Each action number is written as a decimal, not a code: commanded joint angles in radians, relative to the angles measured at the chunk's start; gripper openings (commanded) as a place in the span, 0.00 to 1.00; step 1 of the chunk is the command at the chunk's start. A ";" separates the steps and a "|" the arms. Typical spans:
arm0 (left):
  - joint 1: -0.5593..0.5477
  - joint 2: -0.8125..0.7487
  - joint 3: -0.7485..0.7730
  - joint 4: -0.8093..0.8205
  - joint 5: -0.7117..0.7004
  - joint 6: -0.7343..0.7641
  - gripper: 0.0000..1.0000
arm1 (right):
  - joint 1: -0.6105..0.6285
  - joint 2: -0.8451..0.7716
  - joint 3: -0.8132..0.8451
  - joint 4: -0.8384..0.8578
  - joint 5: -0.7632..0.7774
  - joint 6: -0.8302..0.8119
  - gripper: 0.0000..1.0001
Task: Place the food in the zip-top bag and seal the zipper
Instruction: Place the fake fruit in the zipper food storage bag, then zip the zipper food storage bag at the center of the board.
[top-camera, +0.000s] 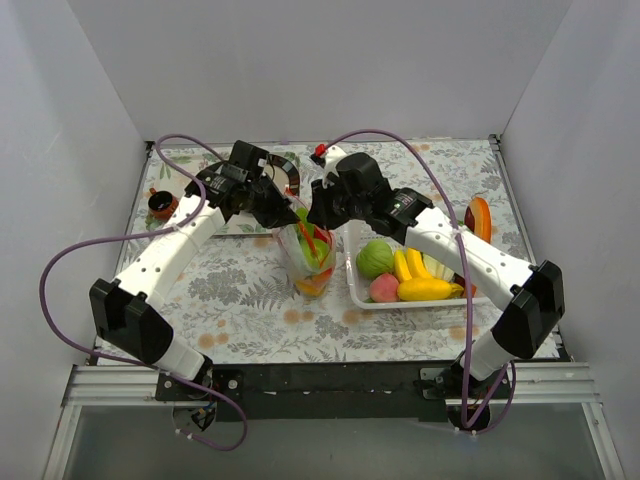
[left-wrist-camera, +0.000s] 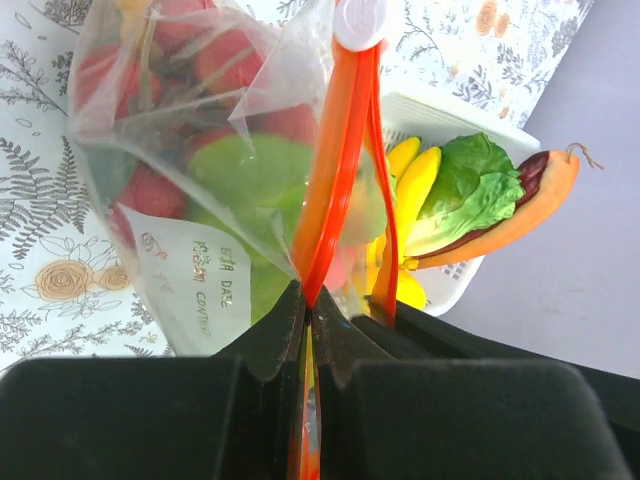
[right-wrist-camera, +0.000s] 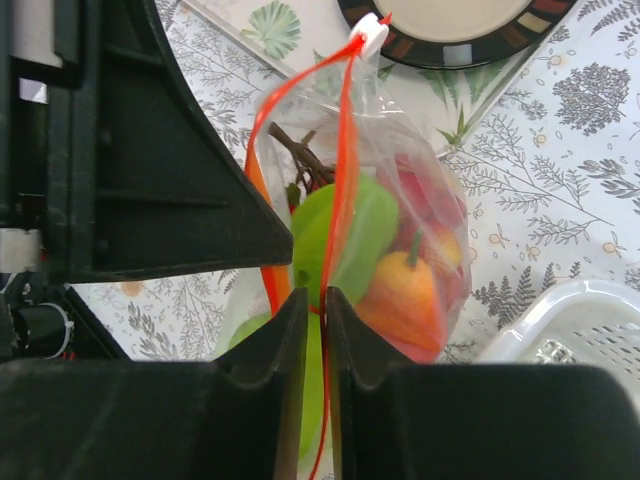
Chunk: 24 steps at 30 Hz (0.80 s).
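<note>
One zip-top bag (top-camera: 310, 262), one white basket (top-camera: 410, 304).

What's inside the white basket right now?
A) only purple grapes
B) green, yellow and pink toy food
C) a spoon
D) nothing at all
B: in the top view the white basket holds a green lettuce, yellow pieces and a pink fruit.
</note>
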 joint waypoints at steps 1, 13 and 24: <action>0.001 -0.074 -0.051 0.051 -0.008 -0.036 0.00 | -0.018 0.009 0.058 0.028 -0.087 -0.012 0.30; 0.002 -0.082 -0.015 0.035 0.022 -0.113 0.00 | -0.012 0.036 0.113 -0.079 -0.049 -0.037 0.65; 0.008 -0.030 0.010 0.019 0.067 -0.171 0.00 | 0.018 0.018 0.075 -0.073 0.002 -0.086 0.70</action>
